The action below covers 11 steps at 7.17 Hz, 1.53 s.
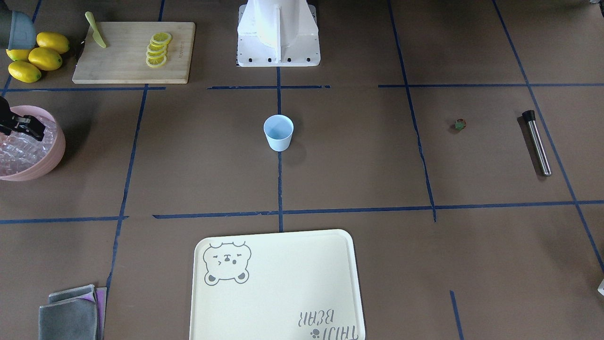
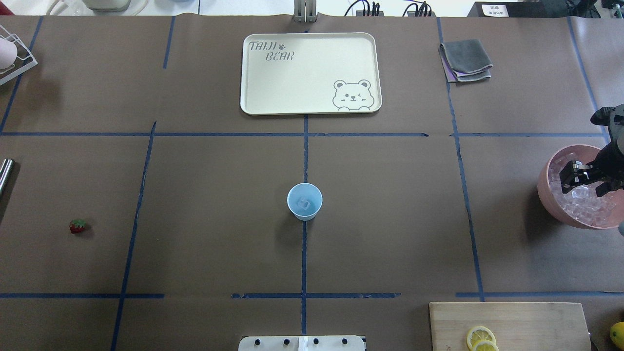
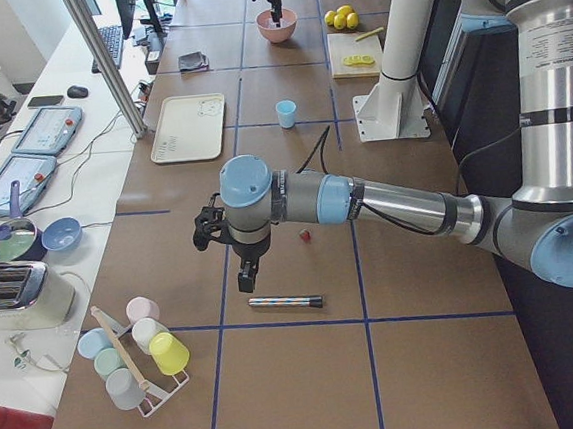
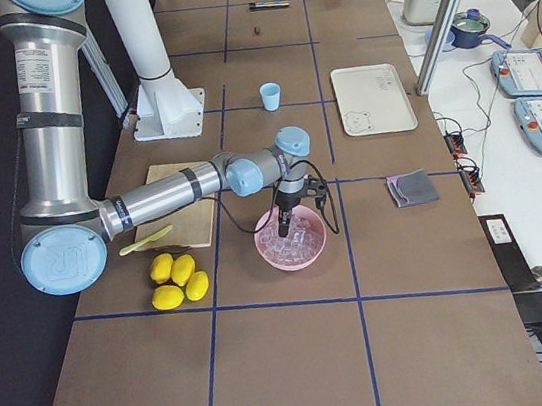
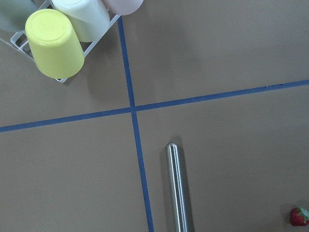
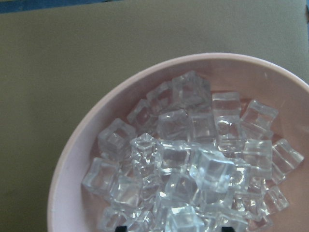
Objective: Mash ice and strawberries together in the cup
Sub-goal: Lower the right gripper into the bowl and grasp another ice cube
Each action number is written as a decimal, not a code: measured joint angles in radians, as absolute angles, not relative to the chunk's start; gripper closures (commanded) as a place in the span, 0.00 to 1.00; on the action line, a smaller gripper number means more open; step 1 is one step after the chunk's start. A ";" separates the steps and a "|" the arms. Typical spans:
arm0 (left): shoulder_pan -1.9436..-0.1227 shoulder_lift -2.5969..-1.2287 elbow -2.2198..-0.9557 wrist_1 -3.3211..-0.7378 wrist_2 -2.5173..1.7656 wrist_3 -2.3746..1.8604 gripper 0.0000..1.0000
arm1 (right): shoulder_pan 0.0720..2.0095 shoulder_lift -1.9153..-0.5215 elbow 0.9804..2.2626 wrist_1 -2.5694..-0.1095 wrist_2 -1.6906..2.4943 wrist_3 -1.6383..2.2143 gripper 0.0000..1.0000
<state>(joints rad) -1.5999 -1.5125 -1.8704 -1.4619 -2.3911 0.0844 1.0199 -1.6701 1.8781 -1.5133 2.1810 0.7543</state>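
Strawberry, small, red, green-topped (image 2: pixel 77 225), lies near left on the brown tabletop (image 2: pixel 195 219), well apart from the central light-blue plastic cup (image 2: pixel 304 201) holding one cube. Farther right, the right tool (image 2: pixel 586 181) hangs spread over clear ice cubes (image 6: pixel 193 164) in a pink bowl (image 2: pixel 545 192); of the left tool (image 3: pixel 244 278) I cannot tell. A slick cube may squirt free or miss the cup.

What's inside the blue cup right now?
The cup holds what looks like one ice cube; no red in it. The strawberry lies on the table. The front view's angle hides the cup's bottom.
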 measured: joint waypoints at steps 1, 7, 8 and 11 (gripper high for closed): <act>-1.600 -1.513 -1.873 -1.461 -2.391 0.084 0.00 | 1.019 -1.671 1.876 -1.514 2.180 0.754 0.28; -1.600 -1.513 -1.885 -1.457 -2.390 0.084 0.00 | 1.019 -1.671 1.852 -1.514 2.177 0.756 0.64; -1.600 -1.513 -1.885 -1.457 -2.390 0.084 0.00 | 1.019 -1.671 1.852 -1.514 2.177 0.756 0.84; -1.600 -1.513 -1.885 -1.457 -2.390 0.084 0.00 | 1.020 -1.670 1.861 -1.513 2.182 0.757 1.00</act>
<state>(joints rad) -1.5997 -1.5134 -1.8848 -1.4569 -2.3900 0.0840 1.0200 -1.6701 1.8612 -1.5130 2.1819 0.7566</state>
